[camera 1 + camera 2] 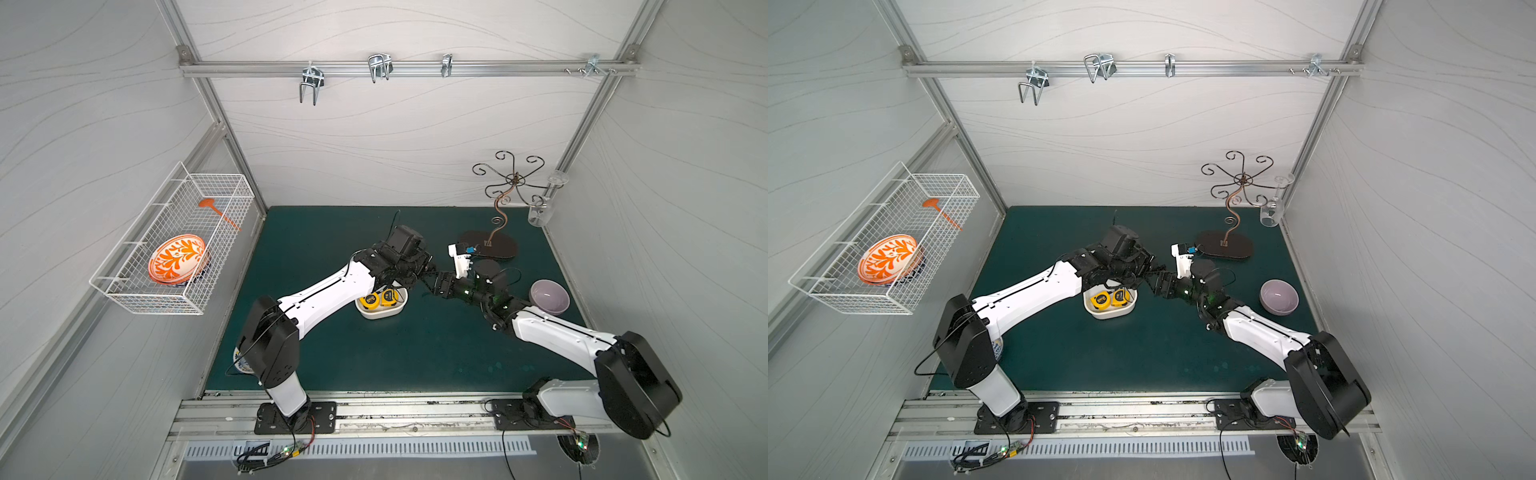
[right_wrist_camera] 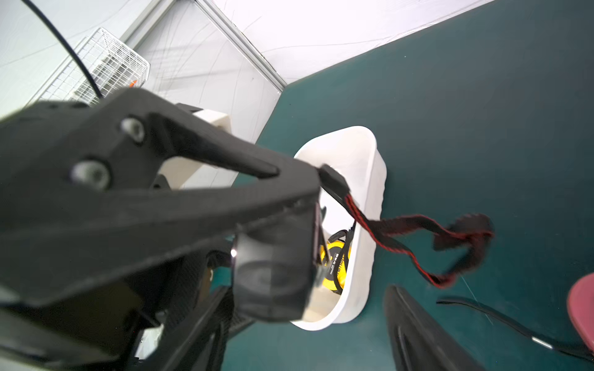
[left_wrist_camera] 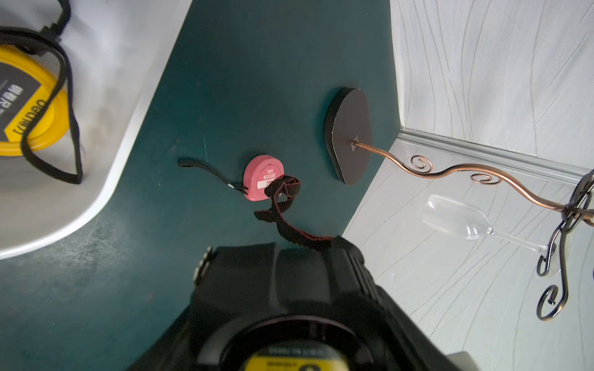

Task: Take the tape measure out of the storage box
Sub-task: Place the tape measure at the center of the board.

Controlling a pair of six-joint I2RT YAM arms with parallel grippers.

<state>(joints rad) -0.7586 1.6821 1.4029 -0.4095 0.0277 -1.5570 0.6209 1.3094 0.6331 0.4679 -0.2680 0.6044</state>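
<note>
Left tool is clamped on the tape measure, a dark smoky case with a yellow label. It appears to hang just past the rim of the storage box, above the tabletop. The grip seems to sit on smooth, rounded plastic, so a jolt could let the case twist or slip out and drop.

Its black-and-red strap dangles loose toward the right tool, whose jaws stand apart with nothing clamped, almost nose to nose with the left. That closeness is the main hazard: a small misjudged move could knock the fingers together, or the right jaws could catch the strap instead of the case and tug it askew.

Further out, a pink tape measure lies on the tabletop below the strap's loop. Whether they touch I cannot tell, but a low carry could drag the pink one along.

Two yellow tape measures lie in the box, with their own black straps. A swing back over the rim risks tangling with those.
</note>
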